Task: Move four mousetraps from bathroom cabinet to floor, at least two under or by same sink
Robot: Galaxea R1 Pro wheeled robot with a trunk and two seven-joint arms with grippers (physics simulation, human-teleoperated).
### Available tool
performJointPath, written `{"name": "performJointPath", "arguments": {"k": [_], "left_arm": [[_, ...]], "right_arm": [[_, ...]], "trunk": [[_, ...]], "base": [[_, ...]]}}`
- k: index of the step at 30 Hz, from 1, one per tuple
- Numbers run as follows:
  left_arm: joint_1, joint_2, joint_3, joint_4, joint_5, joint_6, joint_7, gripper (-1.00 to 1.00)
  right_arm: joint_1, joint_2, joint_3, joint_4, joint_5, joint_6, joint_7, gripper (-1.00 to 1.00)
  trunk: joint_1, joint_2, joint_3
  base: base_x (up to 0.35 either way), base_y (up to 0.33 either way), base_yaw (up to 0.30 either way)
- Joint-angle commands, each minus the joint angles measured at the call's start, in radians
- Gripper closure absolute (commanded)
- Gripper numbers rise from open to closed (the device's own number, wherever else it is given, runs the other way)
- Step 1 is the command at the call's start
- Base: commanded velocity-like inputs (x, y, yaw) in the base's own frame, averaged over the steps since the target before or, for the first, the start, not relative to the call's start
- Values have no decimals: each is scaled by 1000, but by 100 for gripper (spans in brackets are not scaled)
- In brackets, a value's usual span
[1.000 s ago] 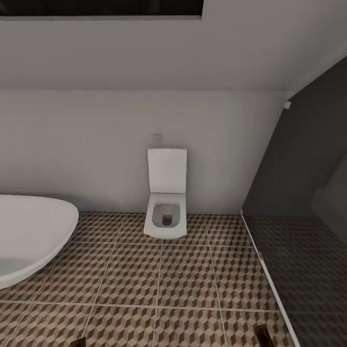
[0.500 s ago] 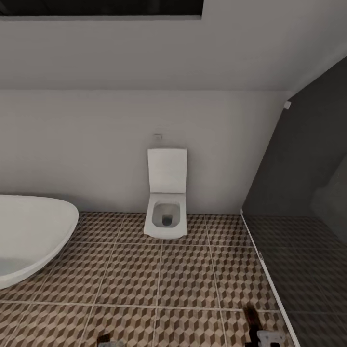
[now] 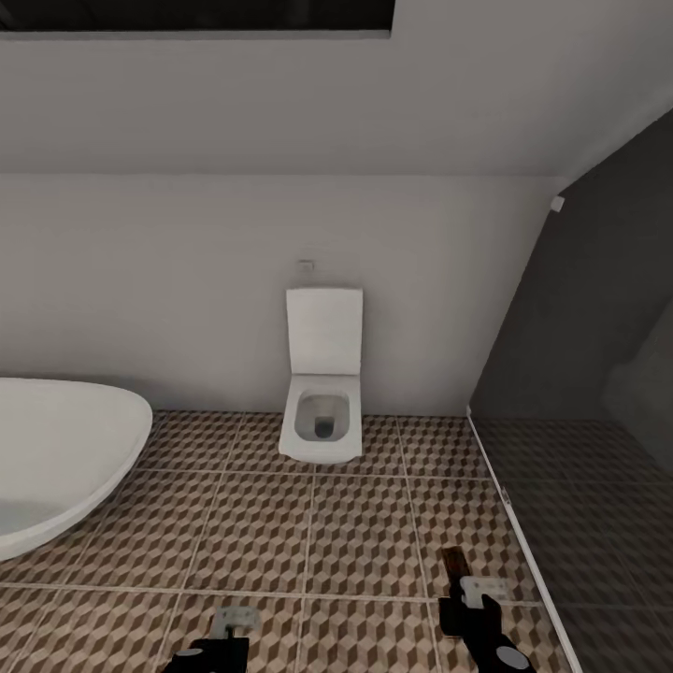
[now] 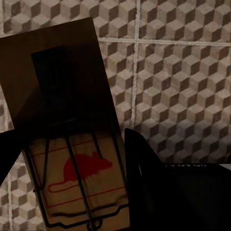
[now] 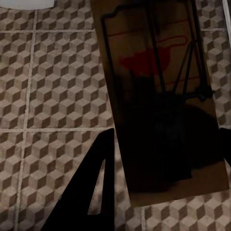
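Each of my grippers holds one of the mousetraps above the bathroom floor (image 3: pixel 308 533). In the left wrist view a mousetrap (image 4: pixel 72 134), a wooden board with wire parts and a red mouse print, sits between the dark fingers (image 4: pixel 154 183) of my left gripper (image 4: pixel 72 149). My right gripper (image 5: pixel 163 159) is shut on another mousetrap (image 5: pixel 159 96) of the same look. In the head view the left gripper (image 3: pixel 217 645) and right gripper (image 3: pixel 472 598) reach in from the bottom edge, a brown mousetrap (image 3: pixel 455 564) sticking out of the right one. The cabinet and the sink are out of view.
A white toilet (image 3: pixel 323 393) stands against the far wall straight ahead. A white oval bathtub (image 3: pixel 56 458) fills the left side. A dark glass shower partition (image 3: pixel 579 421) with a pale floor rail closes off the right. Patterned tiles lie between them.
Both arms have risen into the head view from its bottom edge, each carrying its mousetrap forward. The room and the camera have stayed still.
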State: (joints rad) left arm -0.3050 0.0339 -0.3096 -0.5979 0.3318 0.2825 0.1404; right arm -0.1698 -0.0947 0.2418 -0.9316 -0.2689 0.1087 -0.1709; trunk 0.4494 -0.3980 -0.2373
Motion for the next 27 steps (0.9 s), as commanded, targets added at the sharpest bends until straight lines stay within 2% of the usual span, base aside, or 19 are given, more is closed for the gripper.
{"name": "performJointPath", "arguments": {"k": [1, 6, 11, 14, 17, 20, 24, 27], "left_arm": [[-1, 2, -8, -4, 7, 8, 13, 100], [-1, 18, -6, -36, 7, 20, 35, 100], [-1, 27, -1, -78, 7, 25, 40, 100], [-2, 28, 4, -96, 7, 28, 43, 100], [-4, 29, 15, -102, 8, 66, 75, 100], [-28, 29, 20, -101, 7, 177, 143, 100], [-53, 29, 22, -87, 8, 225, 172, 100], [-61, 29, 22, -84, 8, 238, 178, 100]], "right_arm": [[-4, 1, 5, -2, -9, 6, -9, 100], [-13, 26, 5, -3, -11, 14, -11, 100], [-21, 37, 5, -3, -11, 15, -12, 100], [-45, 41, 5, 13, -10, 16, -11, 100], [-64, 42, 5, 67, -10, 17, -8, 100], [-89, 42, 5, 155, -12, 16, -5, 100], [-112, 43, 5, 268, -16, 16, -4, 100], [-123, 54, 5, 326, -18, 14, -4, 100]], "trunk": [[1, -2, -2], [1, -2, -2], [1, -2, -2], [1, -2, -2], [1, -2, -2], [1, -2, -2], [1, -2, -2], [1, -2, -2]], "base": [[0, 0, 0], [0, 0, 0], [0, 0, 0], [0, 0, 0], [0, 0, 0], [0, 0, 0], [0, 0, 0], [0, 0, 0]]}}
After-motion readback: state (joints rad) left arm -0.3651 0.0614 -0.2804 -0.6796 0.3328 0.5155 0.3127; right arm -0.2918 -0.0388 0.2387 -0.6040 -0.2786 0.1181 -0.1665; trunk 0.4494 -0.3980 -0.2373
